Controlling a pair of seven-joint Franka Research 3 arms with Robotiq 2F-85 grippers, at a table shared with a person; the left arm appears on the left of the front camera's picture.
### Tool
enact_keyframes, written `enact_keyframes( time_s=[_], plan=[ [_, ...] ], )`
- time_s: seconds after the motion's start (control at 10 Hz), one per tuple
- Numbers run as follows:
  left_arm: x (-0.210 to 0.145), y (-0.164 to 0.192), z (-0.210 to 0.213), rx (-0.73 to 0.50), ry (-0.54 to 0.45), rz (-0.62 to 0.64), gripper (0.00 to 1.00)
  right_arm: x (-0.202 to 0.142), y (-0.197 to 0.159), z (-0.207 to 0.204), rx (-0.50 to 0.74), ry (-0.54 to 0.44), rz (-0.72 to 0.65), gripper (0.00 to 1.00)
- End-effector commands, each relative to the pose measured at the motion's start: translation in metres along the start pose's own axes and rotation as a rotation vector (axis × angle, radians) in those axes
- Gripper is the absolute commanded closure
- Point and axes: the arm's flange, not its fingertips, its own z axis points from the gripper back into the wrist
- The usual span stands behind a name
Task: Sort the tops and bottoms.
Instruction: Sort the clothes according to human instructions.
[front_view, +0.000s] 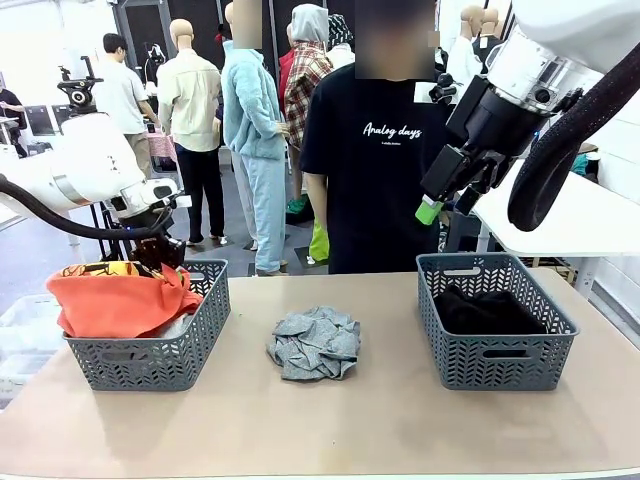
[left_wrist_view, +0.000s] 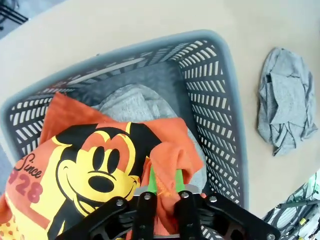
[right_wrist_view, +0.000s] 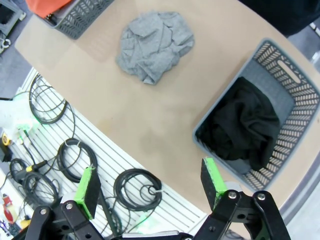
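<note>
Left wrist view: left end effector (left_wrist_view: 164, 176) was narrow, seemingly pinching a fold of the orange T-shirt (left_wrist_view: 100, 165) inside the tops basket (left_wrist_view: 225, 100). Right end effector (right_wrist_view: 150, 167) hung wide, empty. Mottled grey top (front_view: 314, 343) lay crumpled beside that basket: light, limp; pinch a raised fold.

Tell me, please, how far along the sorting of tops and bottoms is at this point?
Done: the black bottoms lie in the right basket, and the light grey top lies in the left basket. In hand: the left gripper pinches the orange T-shirt, draped over that basket. Left: the mottled grey top sits on the table between the baskets; the right gripper hangs open and empty above.
</note>
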Motion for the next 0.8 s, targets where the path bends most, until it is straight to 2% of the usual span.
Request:
enact_keyframes(
  time_s=[0.0, 0.2, 0.4, 0.5, 0.7],
  plan=[
    [-0.004, -0.008, 0.009, 0.053, -0.049, -0.012, 0.4, -0.004, -0.001, -0.002, -0.012, 0.007, 0.002, 0.0],
    [-0.002, -0.017, 0.02, 0.045, -0.059, -0.027, 0.02, -0.004, -0.001, -0.002, -0.012, 0.007, 0.002, 0.0],
    [0.002, -0.023, 0.034, 0.053, -0.054, -0.024, 0.0, -0.004, -0.001, -0.002, -0.012, 0.007, 0.002, 0.0],
    [0.002, -0.021, 0.039, 0.096, -0.028, -0.003, 0.0, -0.004, -0.001, -0.002, -0.012, 0.007, 0.002, 0.0],
    [0.002, -0.017, 0.046, 0.134, -0.05, -0.017, 0.0, -0.004, -0.001, -0.002, -0.012, 0.007, 0.002, 0.0]
  ],
)
